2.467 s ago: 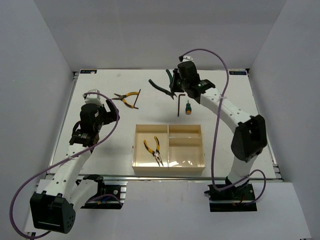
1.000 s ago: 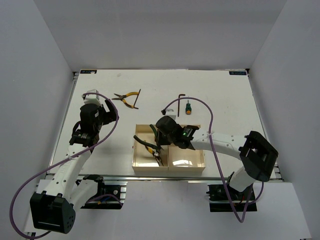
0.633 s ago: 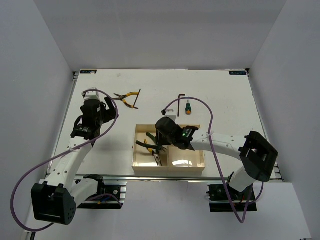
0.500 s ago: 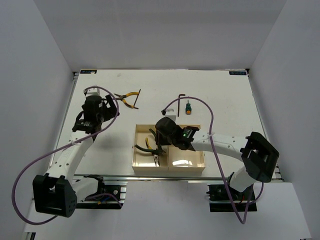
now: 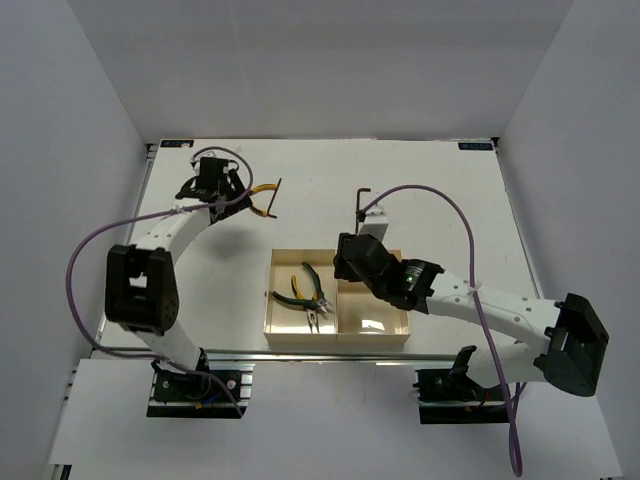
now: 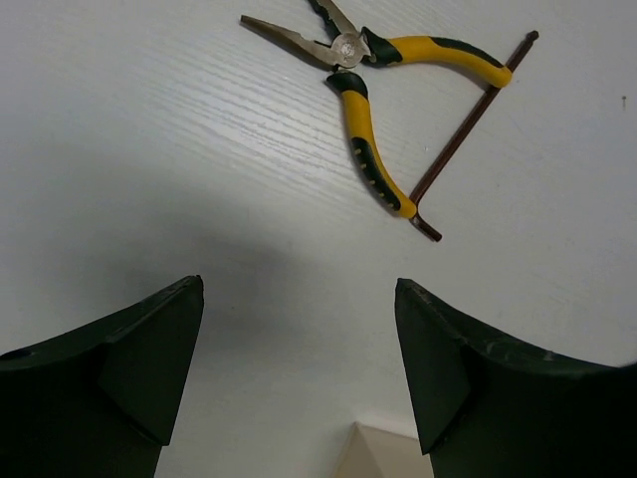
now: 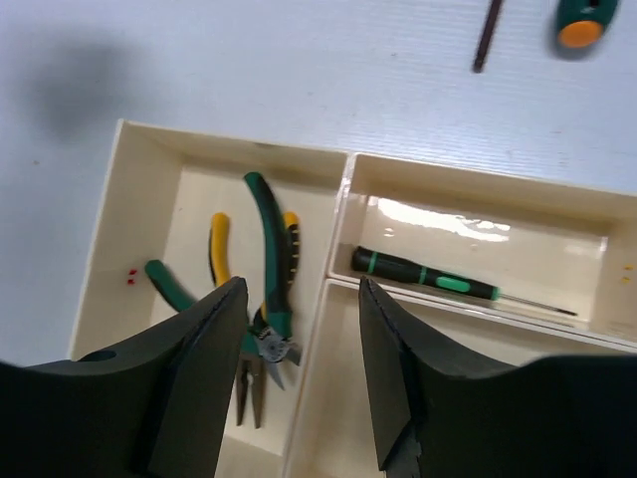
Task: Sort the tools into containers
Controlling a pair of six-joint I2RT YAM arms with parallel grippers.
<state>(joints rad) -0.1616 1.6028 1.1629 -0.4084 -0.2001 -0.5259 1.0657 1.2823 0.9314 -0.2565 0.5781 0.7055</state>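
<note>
The cream tray (image 5: 337, 338) has three compartments. In its large left one, green-handled pliers (image 7: 264, 254) lie across yellow-handled pliers (image 7: 216, 251). A green-and-black screwdriver (image 7: 428, 277) lies in the far right compartment. My right gripper (image 7: 302, 299) hovers open above the divider, holding nothing; the top view shows this right gripper (image 5: 345, 270) too. A second pair of yellow pliers (image 6: 368, 110) rests on the table against a thin dark hex key (image 6: 473, 129). My left gripper (image 6: 299, 299) hangs open just short of them, empty; from above the left gripper (image 5: 228, 195) is at the far left.
Beyond the tray lie a dark hex key (image 7: 488, 35) and a green screwdriver with an orange end (image 7: 580, 25). From above that hex key (image 5: 362, 195) is partly behind the right arm. A tray corner (image 6: 370, 450) shows below the left fingers. White walls enclose the table.
The right gripper opened and let the green pliers drop onto the yellow ones in the tray, then drew back to the right. The left arm moved closer to the yellow pliers on the table.
</note>
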